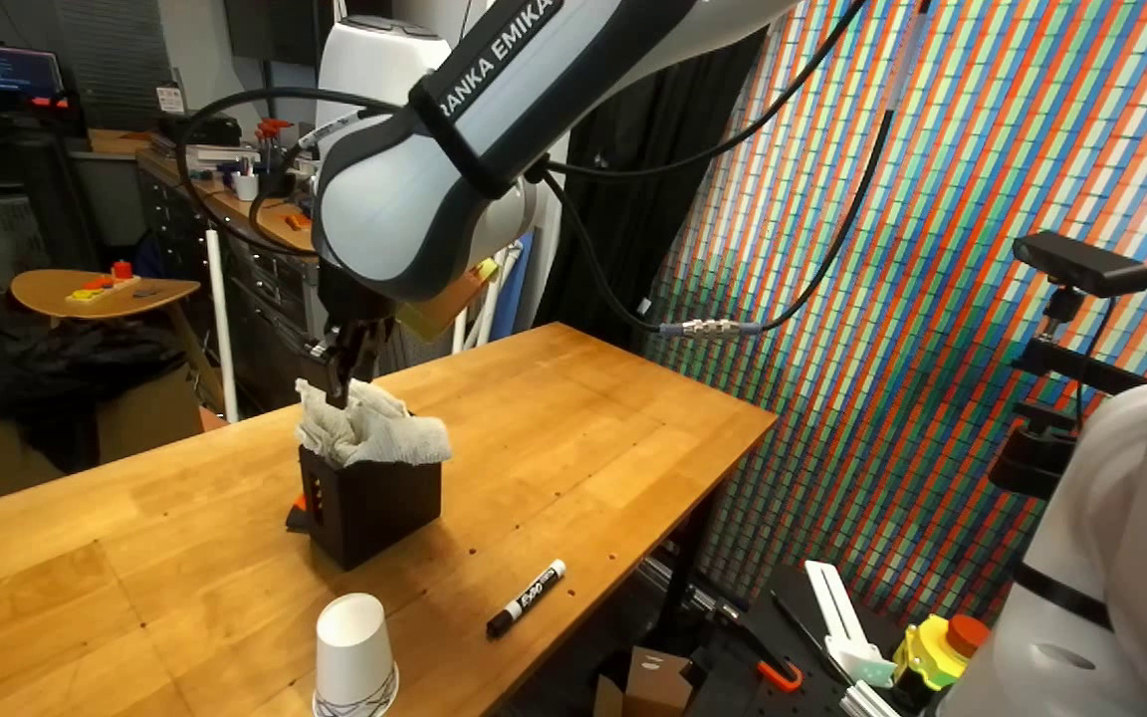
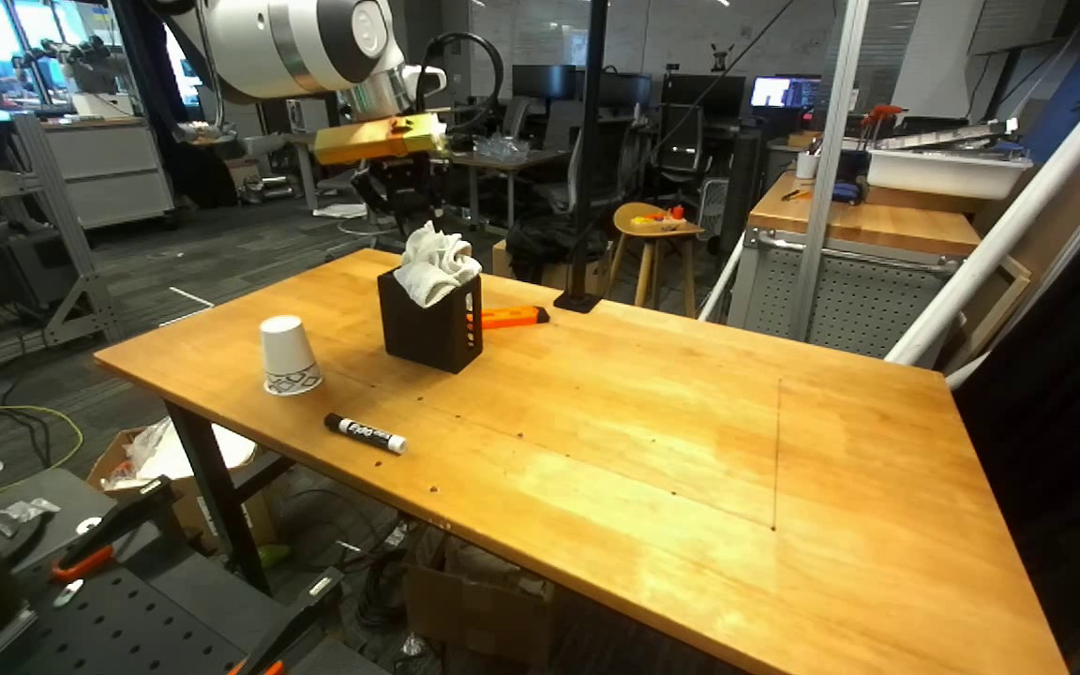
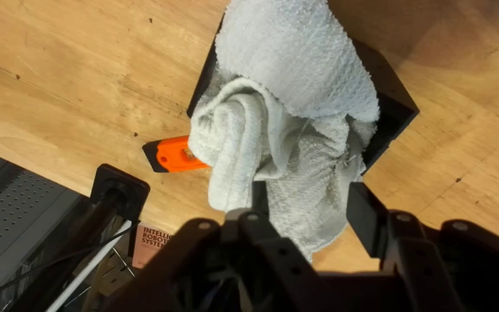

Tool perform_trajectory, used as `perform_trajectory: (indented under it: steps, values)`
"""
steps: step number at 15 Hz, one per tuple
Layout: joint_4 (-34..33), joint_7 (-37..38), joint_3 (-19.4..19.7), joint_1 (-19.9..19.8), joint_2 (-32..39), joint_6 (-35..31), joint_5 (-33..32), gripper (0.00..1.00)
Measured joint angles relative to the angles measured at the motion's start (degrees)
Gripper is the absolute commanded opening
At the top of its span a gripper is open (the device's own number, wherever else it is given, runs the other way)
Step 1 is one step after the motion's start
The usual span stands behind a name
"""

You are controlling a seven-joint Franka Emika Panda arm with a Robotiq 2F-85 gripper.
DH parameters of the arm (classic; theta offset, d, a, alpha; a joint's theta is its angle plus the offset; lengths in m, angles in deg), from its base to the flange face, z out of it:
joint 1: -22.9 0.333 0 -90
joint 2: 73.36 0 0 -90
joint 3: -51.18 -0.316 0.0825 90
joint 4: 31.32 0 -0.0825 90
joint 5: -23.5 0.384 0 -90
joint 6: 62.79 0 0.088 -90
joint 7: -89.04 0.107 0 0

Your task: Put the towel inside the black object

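The towel [image 1: 374, 428] is white and crumpled. It sits in the top of the black box [image 1: 379, 508], bulging above the rim and draping over the edge. The towel [image 2: 437, 267] and box [image 2: 427, 328] also show in an exterior view. In the wrist view the towel [image 3: 295, 65] covers most of the opening of the black box [image 3: 390, 110], and part hangs past its lower side. My gripper [image 3: 308, 201] is open, its two fingers apart with towel seen between and beyond them. In an exterior view the gripper [image 1: 340, 383] is right at the towel's top; contact is unclear.
An orange and black cutter-like tool [image 2: 514, 317] lies beside the box. A white paper cup [image 1: 354, 647] stands upside down, and a black-and-white marker [image 1: 526, 599] lies near the table edge. A black post [image 2: 582, 300] stands at the table's edge.
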Motion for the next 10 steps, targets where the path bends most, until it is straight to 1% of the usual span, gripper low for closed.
perform_trajectory:
  steps: [2,3,10]
  values:
    - [0.2,0.5,0.1,0.1,0.0,0.0,-0.9,0.05]
    - [0.3,0.7,0.2,0.2,0.0,0.0,-1.2,0.01]
    - [0.7,3.8,1.9,0.2,1.3,0.1,-1.4,0.00]
